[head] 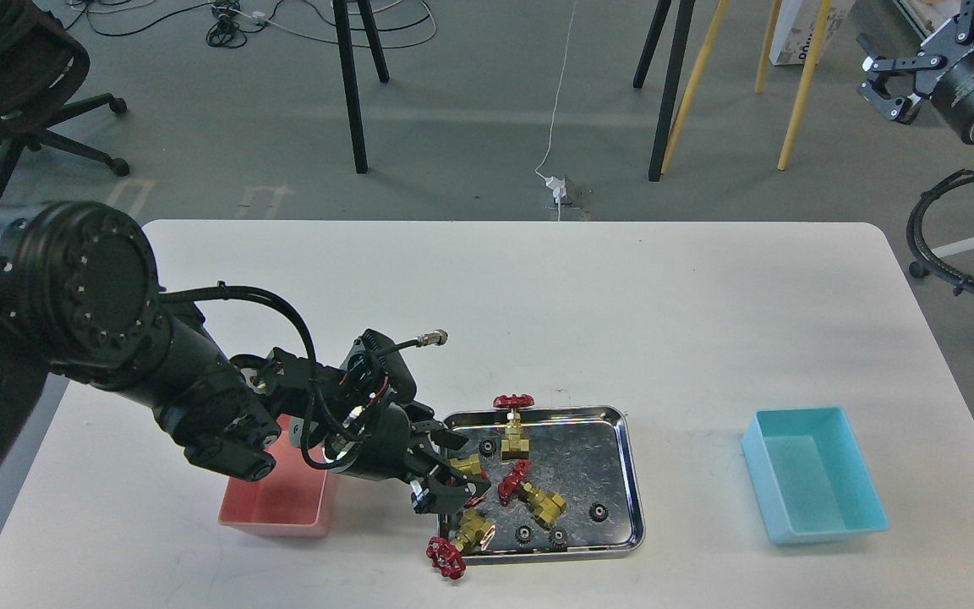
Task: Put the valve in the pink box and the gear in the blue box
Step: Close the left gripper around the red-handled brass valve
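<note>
Left end effector (446, 470) open above valve (468, 465) — over tray (631, 474).

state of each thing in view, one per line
left gripper: over the tray's left end, open above a valve
nearest valve: below the fingers
pink box: upright, partly behind the arm, contents unclear
blue box: upright, empty
tray: holds valves and gears
front valve: lying with its handwheel over the tray's edge
right gripper: raised off the table, open
</note>
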Motion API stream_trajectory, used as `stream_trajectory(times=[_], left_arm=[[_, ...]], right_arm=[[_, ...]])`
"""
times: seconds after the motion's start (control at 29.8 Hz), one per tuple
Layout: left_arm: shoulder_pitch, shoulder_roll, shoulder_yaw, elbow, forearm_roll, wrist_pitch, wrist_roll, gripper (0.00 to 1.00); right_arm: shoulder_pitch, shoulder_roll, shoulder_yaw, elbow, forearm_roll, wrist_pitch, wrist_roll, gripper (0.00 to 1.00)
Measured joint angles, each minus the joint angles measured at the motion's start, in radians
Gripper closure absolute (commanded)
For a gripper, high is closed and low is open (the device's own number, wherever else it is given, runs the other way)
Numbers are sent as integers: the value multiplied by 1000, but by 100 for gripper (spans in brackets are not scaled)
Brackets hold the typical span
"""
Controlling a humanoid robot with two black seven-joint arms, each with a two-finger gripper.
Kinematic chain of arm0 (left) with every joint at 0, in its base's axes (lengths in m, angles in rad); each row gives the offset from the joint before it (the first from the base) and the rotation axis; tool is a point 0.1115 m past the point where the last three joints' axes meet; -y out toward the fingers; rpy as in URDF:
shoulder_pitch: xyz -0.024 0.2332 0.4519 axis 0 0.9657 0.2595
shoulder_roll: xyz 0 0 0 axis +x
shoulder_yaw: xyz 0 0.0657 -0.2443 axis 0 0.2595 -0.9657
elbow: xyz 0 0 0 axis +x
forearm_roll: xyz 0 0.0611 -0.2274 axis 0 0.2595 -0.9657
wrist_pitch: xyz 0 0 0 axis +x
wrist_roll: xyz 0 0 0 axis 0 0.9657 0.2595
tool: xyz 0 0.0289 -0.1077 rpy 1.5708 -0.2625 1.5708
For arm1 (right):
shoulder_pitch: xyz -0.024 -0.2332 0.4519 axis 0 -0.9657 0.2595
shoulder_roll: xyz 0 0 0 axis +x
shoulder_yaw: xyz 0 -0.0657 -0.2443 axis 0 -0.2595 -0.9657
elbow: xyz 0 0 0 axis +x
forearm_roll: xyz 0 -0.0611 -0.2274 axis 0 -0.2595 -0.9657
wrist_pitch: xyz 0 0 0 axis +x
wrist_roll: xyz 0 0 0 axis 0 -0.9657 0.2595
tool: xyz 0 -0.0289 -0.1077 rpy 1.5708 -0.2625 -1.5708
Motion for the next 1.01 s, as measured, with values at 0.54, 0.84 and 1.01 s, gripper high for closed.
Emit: stream_trajectory(times=[0.54,0.84,1.01], left_arm=[[7,0,4,4,4,0,0,62],[14,0,16,6,4,0,0,83],[14,0,21,6,6,1,0,86]], right_arm=[[-3,-5,0,0,1,0,0,0],[-5,-5,0,1,1,0,0,0],[-5,-5,0,2,1,0,0,0]])
